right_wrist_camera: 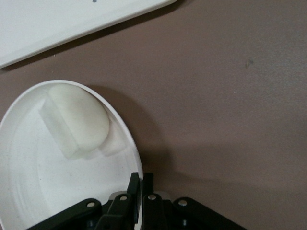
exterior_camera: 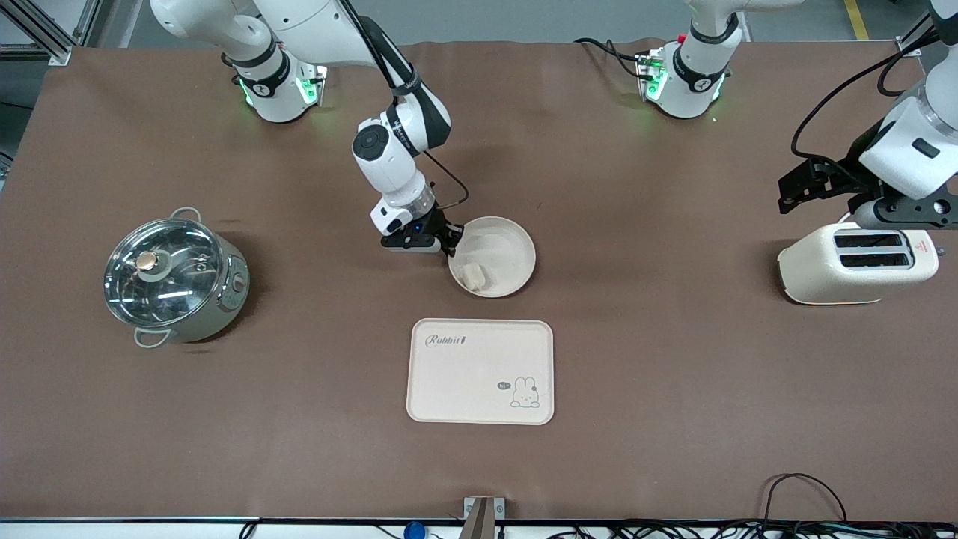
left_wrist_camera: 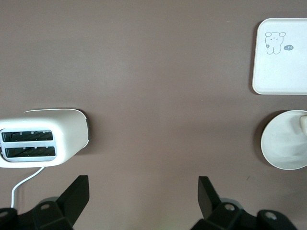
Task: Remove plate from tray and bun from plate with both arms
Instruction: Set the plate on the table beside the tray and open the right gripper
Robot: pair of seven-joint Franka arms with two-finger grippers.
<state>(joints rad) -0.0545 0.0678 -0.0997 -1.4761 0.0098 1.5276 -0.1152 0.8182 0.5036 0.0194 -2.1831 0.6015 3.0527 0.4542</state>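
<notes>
— Plate [exterior_camera: 500, 251] sits on the surface mid-width, off the tray [exterior_camera: 480, 372], our right gripper [exterior_camera: 451, 245] pinching its rim; bun [exterior_camera: 474, 276] lies inside.
— Our left gripper [exterior_camera: 793, 191], spread, hovers over the toaster [exterior_camera: 857, 263], well apart.

Front view looks down from high across the table, facing both bases. Left wrist view looks down from well up; right wrist view sits close. All three share the plate [exterior_camera: 495, 253] [left_wrist_camera: 286, 145] [right_wrist_camera: 33, 163] and tray [exterior_camera: 480, 370] [left_wrist_camera: 283, 67] [right_wrist_camera: 53, 21].
</notes>
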